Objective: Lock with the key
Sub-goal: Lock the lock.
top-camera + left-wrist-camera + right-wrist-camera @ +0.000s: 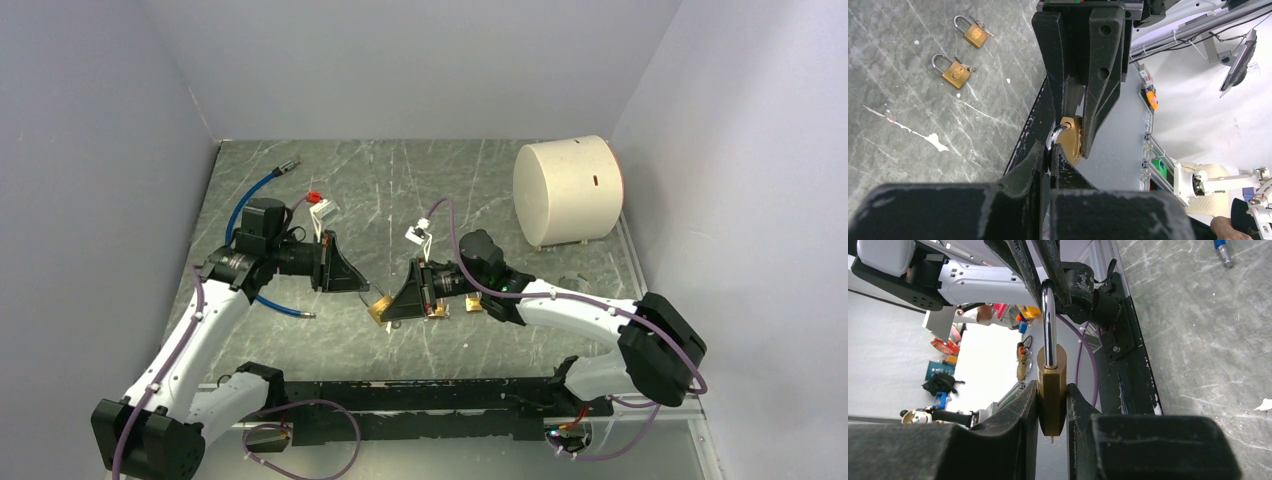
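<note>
A brass padlock (1051, 390) is held in the air between both grippers. My right gripper (1052, 405) is shut on its brass body, which also shows in the top view (380, 308). The silver shackle (1049, 325) runs up into my left gripper's fingers (1023, 260). In the left wrist view my left gripper (1052, 150) is shut on the shackle (1058, 133), with the brass body (1071, 142) just beyond it. A small metal tip (1051, 440) sticks out under the body; I cannot tell whether it is the key.
Two more brass padlocks (955, 72) (973, 32) with keys in them lie on the grey marble table (380, 180). A white cylinder (567, 190) lies at the back right. A blue cable (250, 200) lies at the left. A black rail (430, 400) runs along the near edge.
</note>
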Action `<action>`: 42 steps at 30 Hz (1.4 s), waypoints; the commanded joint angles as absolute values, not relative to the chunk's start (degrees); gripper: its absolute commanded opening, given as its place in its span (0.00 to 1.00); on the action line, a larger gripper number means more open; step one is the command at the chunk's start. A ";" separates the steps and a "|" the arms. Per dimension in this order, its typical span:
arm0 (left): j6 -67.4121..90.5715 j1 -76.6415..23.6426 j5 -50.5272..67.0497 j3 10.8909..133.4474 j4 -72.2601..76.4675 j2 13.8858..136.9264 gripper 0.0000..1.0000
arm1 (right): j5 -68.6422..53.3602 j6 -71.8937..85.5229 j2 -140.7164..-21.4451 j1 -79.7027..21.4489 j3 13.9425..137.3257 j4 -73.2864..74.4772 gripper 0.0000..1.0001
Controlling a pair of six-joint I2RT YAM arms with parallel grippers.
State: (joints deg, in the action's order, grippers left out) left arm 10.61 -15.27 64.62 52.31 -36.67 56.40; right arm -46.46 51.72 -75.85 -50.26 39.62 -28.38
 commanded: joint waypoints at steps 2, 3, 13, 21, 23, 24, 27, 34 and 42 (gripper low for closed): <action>16.36 -16.26 66.90 48.67 -32.41 54.76 0.03 | -40.29 54.22 -73.86 -48.13 43.78 -40.58 0.00; 17.08 -16.30 66.78 48.01 -31.56 54.57 0.03 | -40.42 54.49 -73.91 -47.85 43.77 -40.96 0.00; 22.73 -17.36 65.45 43.12 -24.95 52.80 0.02 | -38.65 53.54 -74.18 -47.00 45.02 -37.67 0.00; 29.00 -19.49 64.08 40.06 -20.32 50.79 0.03 | -34.61 51.31 -73.72 -47.02 45.44 -34.68 0.00; 29.17 -20.19 62.83 39.63 -20.28 50.47 0.02 | -35.10 53.08 -73.97 -46.87 45.06 -37.41 0.00; 29.33 -20.56 62.57 39.33 -19.93 50.45 0.02 | -35.56 54.22 -74.14 -46.72 44.74 -39.02 0.00; 30.69 -21.78 61.56 38.34 -17.49 50.39 0.03 | -35.87 56.40 -74.40 -46.42 44.56 -41.06 0.00; 29.81 -23.99 60.19 38.69 -17.38 51.06 0.03 | -35.51 58.87 -73.09 -44.98 43.95 -41.25 0.00; 24.78 -23.99 58.51 43.01 -22.73 50.19 0.03 | -41.77 59.36 -72.87 -44.18 43.50 -41.25 0.00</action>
